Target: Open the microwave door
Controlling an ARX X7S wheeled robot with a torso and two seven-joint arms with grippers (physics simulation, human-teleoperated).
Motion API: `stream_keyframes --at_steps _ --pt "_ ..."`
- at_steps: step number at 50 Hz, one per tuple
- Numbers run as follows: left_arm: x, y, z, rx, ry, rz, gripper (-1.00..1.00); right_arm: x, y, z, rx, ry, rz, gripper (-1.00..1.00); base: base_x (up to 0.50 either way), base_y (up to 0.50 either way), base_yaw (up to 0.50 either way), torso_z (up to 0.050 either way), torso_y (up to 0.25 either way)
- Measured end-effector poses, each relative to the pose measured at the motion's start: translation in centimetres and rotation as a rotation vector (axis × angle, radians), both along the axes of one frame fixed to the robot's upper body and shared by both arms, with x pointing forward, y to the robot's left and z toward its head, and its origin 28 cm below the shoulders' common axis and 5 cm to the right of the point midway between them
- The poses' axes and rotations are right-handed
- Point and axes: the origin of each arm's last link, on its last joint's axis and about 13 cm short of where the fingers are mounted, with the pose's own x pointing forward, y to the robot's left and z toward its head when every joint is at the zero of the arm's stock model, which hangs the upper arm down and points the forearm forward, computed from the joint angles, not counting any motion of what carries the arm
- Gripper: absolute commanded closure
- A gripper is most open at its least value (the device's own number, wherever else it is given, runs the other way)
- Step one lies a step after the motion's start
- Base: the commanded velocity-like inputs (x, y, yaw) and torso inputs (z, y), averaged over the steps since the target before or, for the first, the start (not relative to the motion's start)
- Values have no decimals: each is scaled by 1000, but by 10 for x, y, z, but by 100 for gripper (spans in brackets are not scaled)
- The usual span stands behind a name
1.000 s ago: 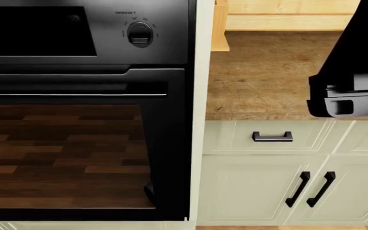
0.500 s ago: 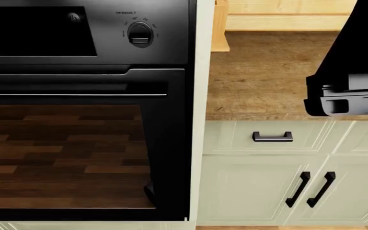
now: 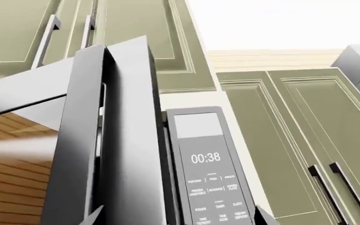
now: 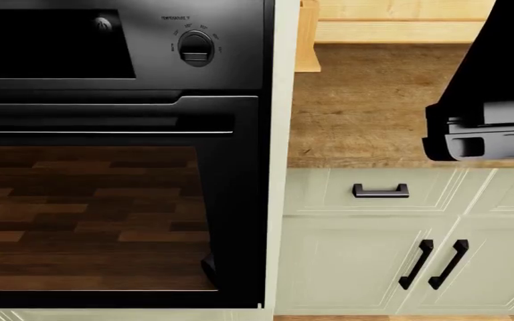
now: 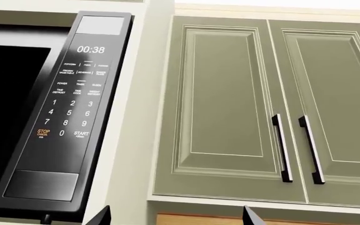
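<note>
Microwave door [image 3: 114, 140]: open. In the left wrist view it stands as a tall dark slab filling the left-centre of the frame, seen almost edge-on, long axis running from frame bottom to the upper left, free edge toward the camera. It is swung clear of the control panel [image 3: 213, 173], which sits just right of it at lower centre and reads 00:38.

Left gripper [image 3: 176, 219]: only two dark fingertip points show at the frame's bottom edge, set wide apart and holding nothing. The door's lower edge lies just above the left tip; contact cannot be determined.

Right wrist view: the same panel appears at the left of frame, with the dark cavity [image 5: 8, 108] exposed at far left. Green cabinet doors [image 5: 267, 108] occupy the right half. Right gripper [image 5: 176, 216]: two fingertip points at the bottom edge, spread apart, empty, below the strip between microwave and cabinets.

Head view: an oven [image 4: 118, 154] fills the left, a wooden counter [image 4: 364, 107] the upper right over pale cabinets [image 4: 391, 247]. A dark arm segment [image 4: 489, 120] shows at the right edge. Neither gripper nor the microwave appears here.
</note>
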Motion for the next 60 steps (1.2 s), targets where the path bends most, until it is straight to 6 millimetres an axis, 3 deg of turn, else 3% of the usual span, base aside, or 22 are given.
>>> stream_keyframes --at_steps 25,39,60 --pt "-3 -35 -6 183 28 -115 -100 -1 -3 -3 11 1 -2 -100 0 0 0 0 0" --pt "16 -56 -9 256 152 -153 -100 -2 -5 -6 22 3 -4 -100 0 0 0 0 0" --pt "56 -77 -8 214 330 -183 -100 -2 -7 -5 27 2 -10 -100 0 0 0 0 0"
